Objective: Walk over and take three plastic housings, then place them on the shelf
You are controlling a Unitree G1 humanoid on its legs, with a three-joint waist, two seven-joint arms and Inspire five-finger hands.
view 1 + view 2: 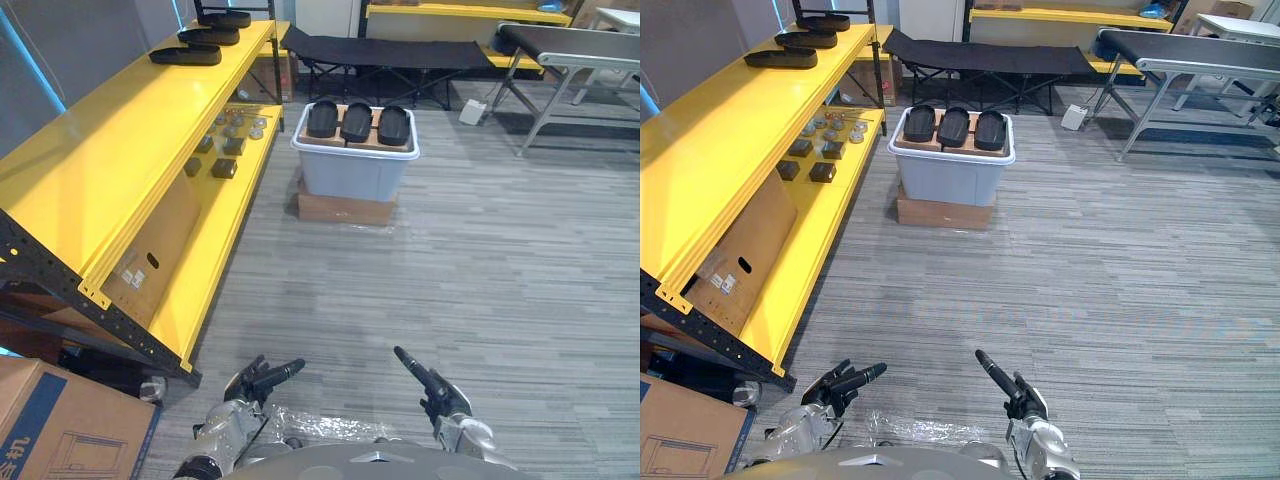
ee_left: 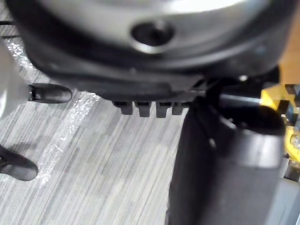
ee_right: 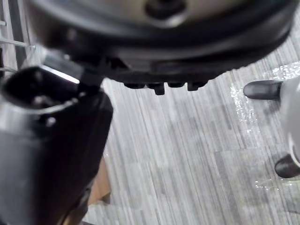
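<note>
The left hand [image 1: 255, 382] is held low at the near edge of the scene, its fingers stretched forward and loosely spread with nothing between them. The right hand [image 1: 435, 390] beside it is carried the same way, straight-fingered and empty. This is judged to be a walking posture, with both hands free for a pick-up not yet begun. The three plastic housings [image 1: 357, 122] are seen far ahead across the floor [image 1: 480, 280], laid side by side on a brown board [image 1: 374, 141] on top of a pale tub [image 1: 355, 172]. The tub is raised on a flat cardboard box [image 1: 345, 208], presumably so that the housings can be reached without deep stooping. On the left, the yellow shelf [image 1: 90, 160] runs from near to far. Three similar dark housings [image 1: 209, 36] are lined up at the far end of its top level, which suggests where the others are meant to be set. The small dark parts [image 1: 224, 168] on the lower level are too small to be identified. The near end of the shelf is cut off, the inside of the tub is hidden by the board, and the undersides of the housings cannot be made out.
</note>
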